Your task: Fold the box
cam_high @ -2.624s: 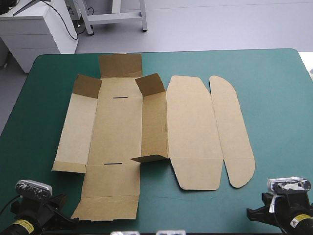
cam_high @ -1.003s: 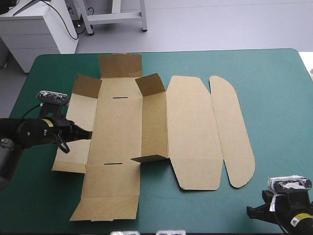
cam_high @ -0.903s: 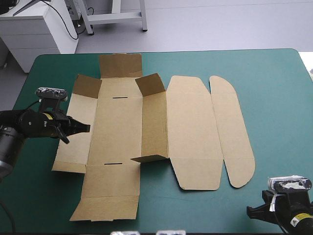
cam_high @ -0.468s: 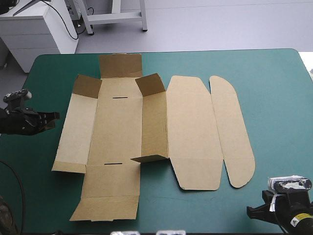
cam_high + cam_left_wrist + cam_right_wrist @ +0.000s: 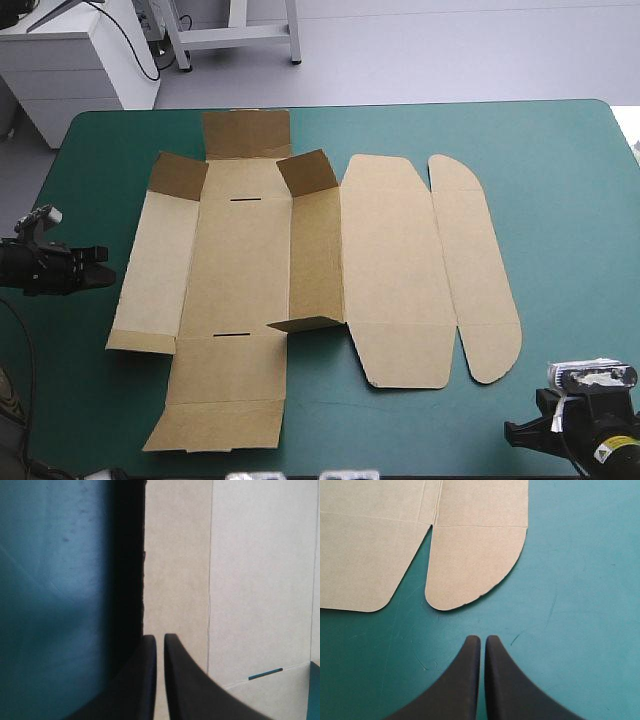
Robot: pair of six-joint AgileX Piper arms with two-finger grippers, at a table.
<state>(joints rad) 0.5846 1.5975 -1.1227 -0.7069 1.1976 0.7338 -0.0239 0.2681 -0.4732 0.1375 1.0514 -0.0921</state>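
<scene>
- The left gripper point(image 5: 160, 636), two broad black curved fingers, is closed to a thin slit and grips nothing. It sits low over the teal-green cover point(image 5: 55, 580) with its tips aimed at the board.
- Straight ahead of those tips runs the outer edge of the box point(image 5: 240, 270), a cut sheet of brown board lying opened out. A dark shadow along that edge suggests the nearest side panel point(image 5: 158, 262) rides a little off the cover, which would let closed fingers slip beneath and lever it up.
- Beyond that panel lies the wide base with its narrow slots. Past it the opposite wall point(image 5: 316, 258) already stands, its end flaps turned in, which is likely why this flat side is the one approached.
- Farthest from this tool, the lid panel and the long rounded flap point(image 5: 475, 265) lie flat.
- The right gripper point(image 5: 482, 637), likewise pressed together and empty, is parked apart from the board, with the rounded flap's end just ahead of its tips. I judge it is waiting clear so the left arm can work.
</scene>
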